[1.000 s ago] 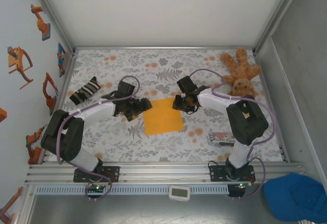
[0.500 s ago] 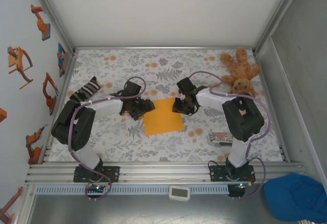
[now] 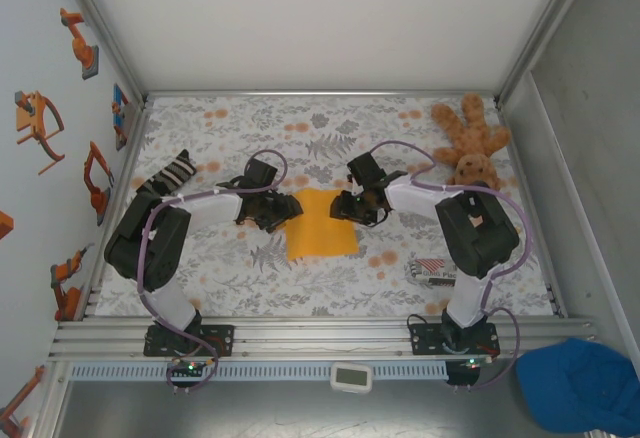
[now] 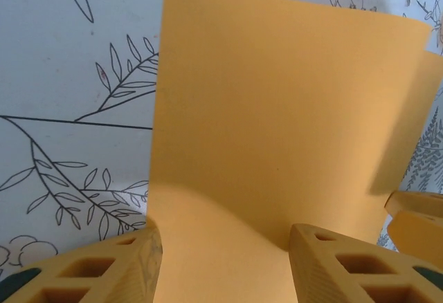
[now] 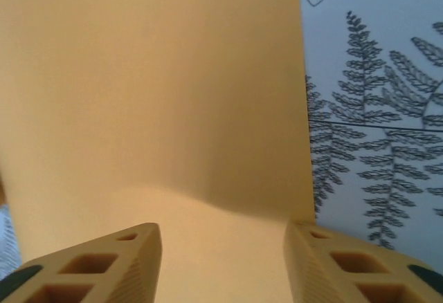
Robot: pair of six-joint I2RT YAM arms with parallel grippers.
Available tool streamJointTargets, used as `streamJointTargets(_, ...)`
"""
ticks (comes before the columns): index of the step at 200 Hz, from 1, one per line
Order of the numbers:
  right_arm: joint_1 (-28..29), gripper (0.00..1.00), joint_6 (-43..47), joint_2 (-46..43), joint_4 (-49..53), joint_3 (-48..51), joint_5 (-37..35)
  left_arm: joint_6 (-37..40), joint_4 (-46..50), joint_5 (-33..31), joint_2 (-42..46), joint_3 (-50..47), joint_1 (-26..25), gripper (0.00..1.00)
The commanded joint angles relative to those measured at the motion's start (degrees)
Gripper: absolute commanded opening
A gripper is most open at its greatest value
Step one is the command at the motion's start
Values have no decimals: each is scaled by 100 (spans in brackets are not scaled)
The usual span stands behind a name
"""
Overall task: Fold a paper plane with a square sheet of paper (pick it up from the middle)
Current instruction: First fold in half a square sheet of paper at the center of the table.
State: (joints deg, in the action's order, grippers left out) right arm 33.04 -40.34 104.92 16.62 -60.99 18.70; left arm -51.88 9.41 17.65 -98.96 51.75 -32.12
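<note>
My left gripper (image 3: 274,208) sits far to the left of the brown teddy (image 3: 470,143) and a little nearer my bases than it. My right gripper (image 3: 349,205) is closer to the teddy, also on its left and a little nearer my bases. Between the two, left of the teddy, the square sheet of paper (image 3: 320,230) lies on the floral table (image 3: 300,123), with one gripper at each of its side edges.

In my left wrist view, the left gripper (image 4: 225,251) has its jaws spread wide and clamps nothing. The orange sheet (image 4: 277,109) runs in between my fingers (image 4: 104,268) and on past them. My right wrist view shows the right gripper (image 5: 221,248) with its jaws equally wide and nothing pinched, the sheet (image 5: 152,88) reaching in between those fingers (image 5: 339,268).

A red-and-white striped packet (image 3: 432,270) lies on the base side of the teddy, slightly to its left.
</note>
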Motion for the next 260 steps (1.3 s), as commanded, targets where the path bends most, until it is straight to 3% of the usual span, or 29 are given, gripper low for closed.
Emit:
streamJointTargets(1, -1, 59, -136, -69, -362, 300, 141, 133, 231, -98, -254, -41, 36, 50)
streamJointTargets(115, 83, 91, -545, -113, -1874, 632, 993, 423, 234, -21, -606, 114, -40, 42)
streamJointTargets(159, 184, 94, -501, -60, -1954, 592, 973, 555, 365, -42, -790, 247, -110, 44)
streamJointTargets(178, 227, 90, -405, 13, -1580, 415, 763, 573, 377, -38, -816, 265, -119, 43)
streamJointTargets(208, 356, 73, -231, 179, -971, 96, 415, 582, 390, -71, -816, 281, -119, 39)
streamJointTargets(226, 429, 68, -210, 180, -842, 18, 249, 595, 411, -94, -796, 292, -119, 37)
streamJointTargets(260, 432, 48, -227, 100, -728, 5, -35, 582, 404, -104, -679, 299, -88, 37)
